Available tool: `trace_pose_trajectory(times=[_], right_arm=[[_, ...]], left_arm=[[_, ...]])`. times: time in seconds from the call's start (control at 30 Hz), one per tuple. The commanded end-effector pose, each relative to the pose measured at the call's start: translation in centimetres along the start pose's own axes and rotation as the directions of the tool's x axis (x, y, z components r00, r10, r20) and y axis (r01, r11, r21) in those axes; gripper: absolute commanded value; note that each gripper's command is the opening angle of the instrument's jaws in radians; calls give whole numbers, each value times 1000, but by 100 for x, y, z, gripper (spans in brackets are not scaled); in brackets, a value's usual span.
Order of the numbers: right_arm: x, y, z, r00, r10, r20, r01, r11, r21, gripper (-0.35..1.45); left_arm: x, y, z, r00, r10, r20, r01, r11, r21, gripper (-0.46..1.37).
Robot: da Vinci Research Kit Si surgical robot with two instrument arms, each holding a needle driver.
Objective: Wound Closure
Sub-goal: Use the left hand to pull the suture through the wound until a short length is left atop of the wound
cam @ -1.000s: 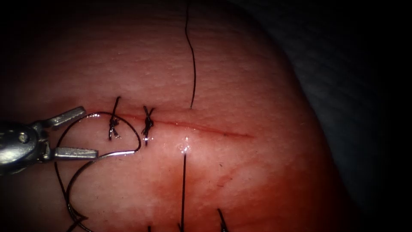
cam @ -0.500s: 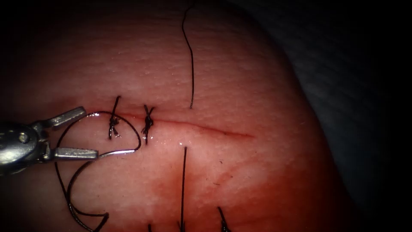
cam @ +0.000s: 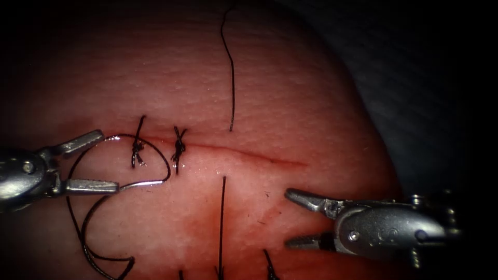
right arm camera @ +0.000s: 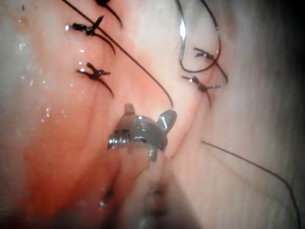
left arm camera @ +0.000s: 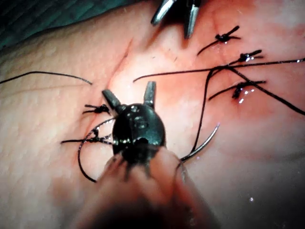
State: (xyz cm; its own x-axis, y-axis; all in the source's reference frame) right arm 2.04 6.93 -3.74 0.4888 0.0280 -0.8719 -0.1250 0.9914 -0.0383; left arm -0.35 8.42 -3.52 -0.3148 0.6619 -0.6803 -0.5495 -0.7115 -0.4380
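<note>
Needle (cam: 148,182) loose by L tool (cam: 106,161); R tool (cam: 298,218) newly in.

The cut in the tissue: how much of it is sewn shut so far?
Done: two knotted stitches close the left part of the cut. In hand: a third thread crosses it, untied; the needle lies on the tissue by the left end effector. It and the right end effector are open, holding nothing. Left: the cut's right part is unstitched.

Bare tissue (cam: 321,103) lies open far right of the cut (cam: 244,153); needle (cam: 150,171) and thread (cam: 222,223) clutter the near left.
</note>
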Motion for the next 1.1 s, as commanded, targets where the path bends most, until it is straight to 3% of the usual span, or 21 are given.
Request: trace_pose_trajectory(times=[0.03, 0.27, 0.53, 0.77, 0.83, 0.9, 0.93, 0.97, 1.1], right_arm=[[-5, 3, 6, 1000, -1, 0, 1, 1000, 4, 137], [-30, 5, 51, 1000, -15, -10, 15, 1000, 3, 139], [-34, -6, 86, 1000, -18, -8, 18, 999, 26, 135], [-27, -9, 100, 999, -18, -26, 19, 999, 43, 125], [-25, -12, 101, 999, -20, -31, 22, 998, 60, 111], [-23, -14, 99, 1000, 1, -30, 3, 993, 122, 30], [-23, -17, 97, 1000, 11, -28, -6, 986, 165, -20], [-23, -17, 96, 999, 28, -17, -25, 982, 185, -35], [-20, -22, 91, 1000, 25, -9, -23, 983, 180, -35]], left_arm=[[0, 0, 0, 1000, 0, 0, 0, 1000, -1, 54], [-1, 0, -2, 1000, 1, 3, -1, 1000, -3, 54], [-1, 0, -2, 1000, 1, 3, -1, 1000, -3, 54], [-1, 0, -2, 1000, 2, 5, -2, 1000, -4, 54], [-1, 0, -2, 1000, 2, 5, -2, 1000, -4, 54], [-1, 0, -2, 1000, 2, 5, -2, 1000, -4, 54], [-1, 0, -2, 1000, 2, 5, -2, 1000, -4, 54], [-1, 0, -2, 1000, 2, 5, -2, 1000, -4, 54], [-1, -1, -2, 1000, 1, 5, -1, 1000, -5, 54]])
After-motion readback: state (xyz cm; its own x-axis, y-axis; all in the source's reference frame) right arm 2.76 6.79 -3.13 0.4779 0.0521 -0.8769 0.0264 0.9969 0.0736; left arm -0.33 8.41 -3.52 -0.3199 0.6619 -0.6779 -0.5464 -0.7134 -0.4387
